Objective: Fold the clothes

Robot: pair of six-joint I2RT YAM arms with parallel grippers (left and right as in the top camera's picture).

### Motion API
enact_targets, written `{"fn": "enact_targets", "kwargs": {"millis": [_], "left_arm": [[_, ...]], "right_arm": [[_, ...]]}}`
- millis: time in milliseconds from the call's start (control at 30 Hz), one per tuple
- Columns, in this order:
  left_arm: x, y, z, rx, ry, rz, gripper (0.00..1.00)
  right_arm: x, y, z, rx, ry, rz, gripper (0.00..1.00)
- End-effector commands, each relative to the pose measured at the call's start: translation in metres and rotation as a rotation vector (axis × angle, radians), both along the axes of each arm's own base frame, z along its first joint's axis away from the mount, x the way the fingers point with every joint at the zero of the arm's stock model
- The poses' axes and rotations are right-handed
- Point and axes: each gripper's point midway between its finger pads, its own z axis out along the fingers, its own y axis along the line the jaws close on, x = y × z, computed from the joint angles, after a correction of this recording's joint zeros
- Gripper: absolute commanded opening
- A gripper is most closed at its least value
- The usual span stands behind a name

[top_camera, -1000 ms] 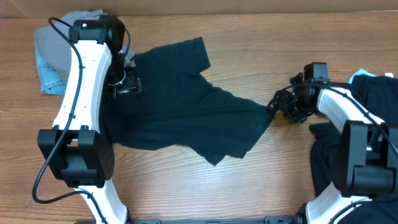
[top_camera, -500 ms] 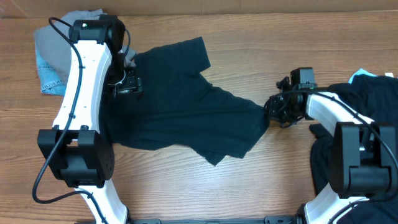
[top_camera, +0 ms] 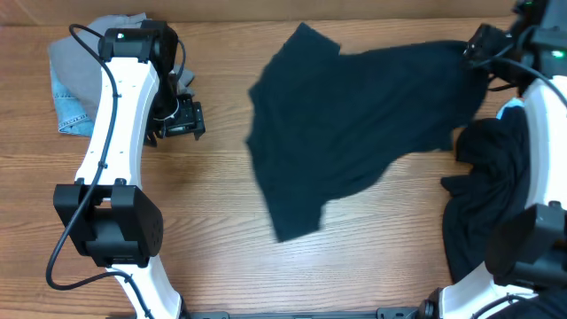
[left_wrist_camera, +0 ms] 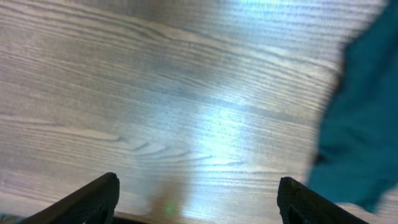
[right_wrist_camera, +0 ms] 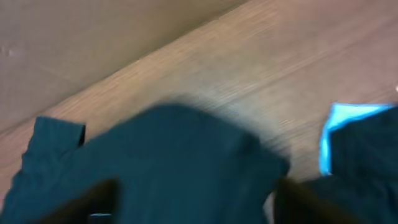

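The black T-shirt lies spread and rumpled across the middle and far right of the table; it shows as dark teal cloth in the blurred right wrist view. My right gripper is at the shirt's far right corner. Its fingers stand wide apart with the cloth lying between and under them; no pinch shows. My left gripper hangs open over bare wood to the left of the shirt, nothing between its fingers. The shirt's edge sits to its right.
A pile of other black clothes with a bright blue tag lies at the right edge under my right arm. A grey and a light blue garment lie at the far left corner.
My right arm swung from the shirt's right tip up to the far right corner, dragging the shirt rightward off the left gripper's spot. The left gripper now stands over bare wood.
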Motion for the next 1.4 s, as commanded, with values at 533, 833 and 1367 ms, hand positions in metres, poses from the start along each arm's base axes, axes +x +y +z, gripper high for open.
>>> {"fn": "enact_targets", "kwargs": {"millis": [533,833,1367], "left_arm": [[0.086,-0.151,0.000,-0.254,-0.411,-0.548,0.54],[0.125,-0.202,-0.104,-0.255,-0.394,-0.611,0.22],[0.133,-0.048,-0.174,0.246,-0.213,-0.185,0.04]], "right_arm": [[-0.068,0.110,-0.003,0.266,0.225,0.256,0.86],[-0.126,0.120,0.078,0.226,0.064,0.283,0.87],[-0.166,0.119,0.058,0.242,0.193,0.234,0.93]]}}
